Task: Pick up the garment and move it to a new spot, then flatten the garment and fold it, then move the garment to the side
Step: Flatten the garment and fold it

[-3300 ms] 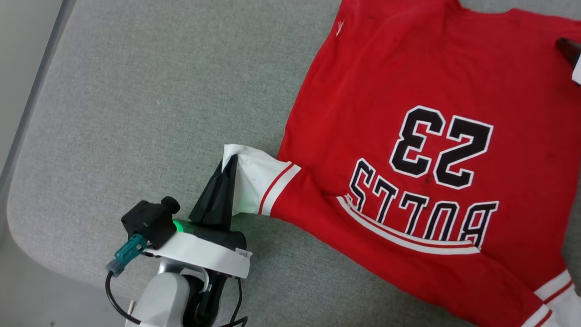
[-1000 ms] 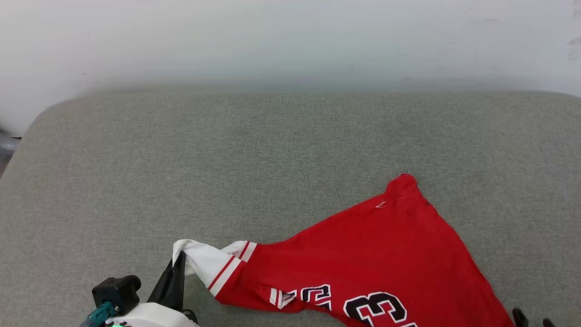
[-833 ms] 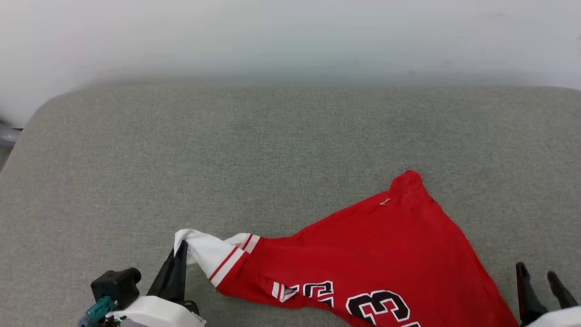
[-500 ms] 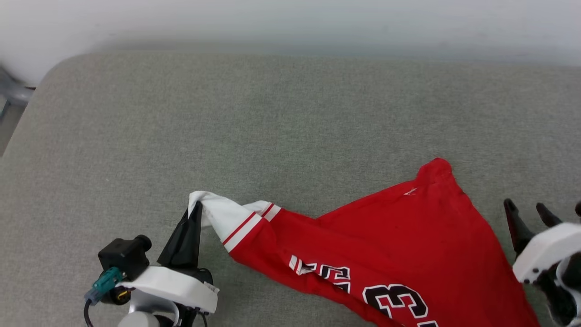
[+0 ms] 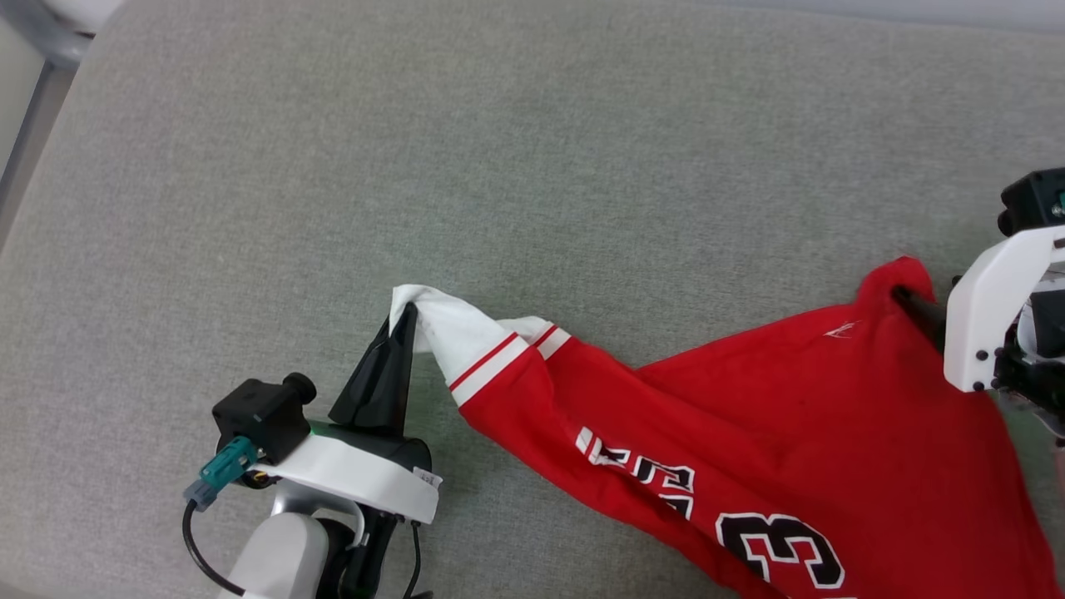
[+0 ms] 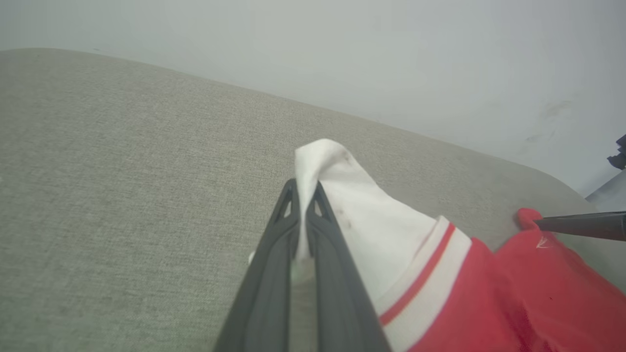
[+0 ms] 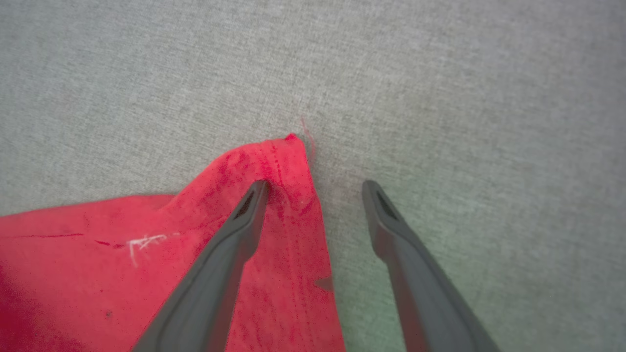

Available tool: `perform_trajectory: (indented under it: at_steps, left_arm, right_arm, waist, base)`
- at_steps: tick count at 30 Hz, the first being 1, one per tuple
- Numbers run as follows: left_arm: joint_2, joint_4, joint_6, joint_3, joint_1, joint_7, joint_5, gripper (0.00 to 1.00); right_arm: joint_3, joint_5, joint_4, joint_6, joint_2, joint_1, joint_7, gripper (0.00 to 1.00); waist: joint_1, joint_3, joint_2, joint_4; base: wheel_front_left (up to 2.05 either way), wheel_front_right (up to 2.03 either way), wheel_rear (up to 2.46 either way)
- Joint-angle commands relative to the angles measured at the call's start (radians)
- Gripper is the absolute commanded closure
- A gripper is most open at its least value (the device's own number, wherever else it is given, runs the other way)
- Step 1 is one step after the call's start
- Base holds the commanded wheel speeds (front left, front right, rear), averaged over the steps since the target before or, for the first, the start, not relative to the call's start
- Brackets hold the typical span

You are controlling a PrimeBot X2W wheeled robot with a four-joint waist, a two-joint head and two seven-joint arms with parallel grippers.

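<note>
The garment (image 5: 749,433), a red jersey with black white-outlined numbers, lies bunched across the grey cushion (image 5: 416,166) from the middle to the lower right. My left gripper (image 5: 406,312) is shut on the white, red-striped sleeve end (image 6: 352,205) and holds it lifted off the surface. At the right edge my right gripper (image 7: 315,185) is open and points down at the garment's far red corner (image 7: 279,156). One of its fingers (image 7: 244,215) rests on the red cloth and the other stands on the bare cushion beside it.
A pale wall (image 6: 342,49) rises behind the cushion's far rounded edge. At the upper left the cushion's edge meets a grey metal frame (image 5: 42,42). Bare cushion stretches across the whole upper half of the head view.
The head camera has tilted down, so the wall has almost left the view. My right gripper came up from the lower right to the garment's far corner. The left grip on the sleeve is unchanged.
</note>
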Motion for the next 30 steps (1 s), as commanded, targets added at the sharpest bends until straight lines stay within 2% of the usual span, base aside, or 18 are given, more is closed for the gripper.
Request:
perform_trajectory:
  at_steps: [1,8,9,10,11,16,24,30]
  left_arm:
    - [0.001,0.007,-0.007,-0.001,-0.02,-0.009,-0.004,1.0]
    - [0.004,0.031,-0.017,-0.01,-0.045,-0.023,-0.005,1.0]
    - [0.002,0.034,-0.019,-0.01,-0.046,-0.024,-0.008,1.0]
    - [0.001,0.038,-0.02,-0.011,-0.047,-0.025,-0.008,1.0]
    - [0.0,0.042,-0.021,-0.011,-0.046,-0.025,-0.01,1.0]
    - [0.006,0.06,-0.022,-0.003,-0.046,-0.027,-0.011,1.0]
    - [0.053,0.068,-0.009,0.039,-0.075,-0.026,-0.004,1.0]
    - [0.107,0.094,-0.005,0.074,-0.158,0.006,-0.011,1.0]
  right_arm:
    - [0.016,0.01,0.015,0.0,-0.013,-0.025,0.02,0.0]
    - [0.113,0.056,0.112,0.0,-0.022,0.003,0.181,0.0]
    - [0.12,0.058,0.122,0.0,-0.022,0.011,0.202,0.46]
    - [0.117,0.067,0.133,0.0,-0.017,0.02,0.22,0.66]
    - [0.114,0.068,0.14,0.0,-0.015,0.023,0.237,1.0]
    - [0.088,0.065,0.117,0.0,-0.01,0.002,0.205,1.0]
    - [0.05,-0.003,0.064,0.0,-0.003,-0.052,-0.003,1.0]
    - [0.03,-0.078,0.068,-0.001,0.036,-0.074,-0.106,1.0]
  waist:
    - [-0.0002,0.032,0.0,0.025]
    - [-0.0002,0.058,0.0,0.043]
    - [-0.0002,0.057,0.0,0.044]
    - [-0.0002,0.056,0.0,0.044]
    - [-0.0002,0.054,0.0,0.043]
    - [-0.0002,0.025,0.0,0.032]
    - [-0.0002,-0.081,0.0,-0.023]
    - [-0.0002,-0.156,0.0,-0.086]
  base:
    - [0.0,0.0,0.0]
    - [0.0,0.0,0.0]
    - [0.0,0.0,0.0]
    - [0.0,0.0,0.0]
    - [0.0,0.0,0.0]
    - [0.0,0.0,0.0]
    - [0.0,0.0,0.0]
    - [0.0,0.0,0.0]
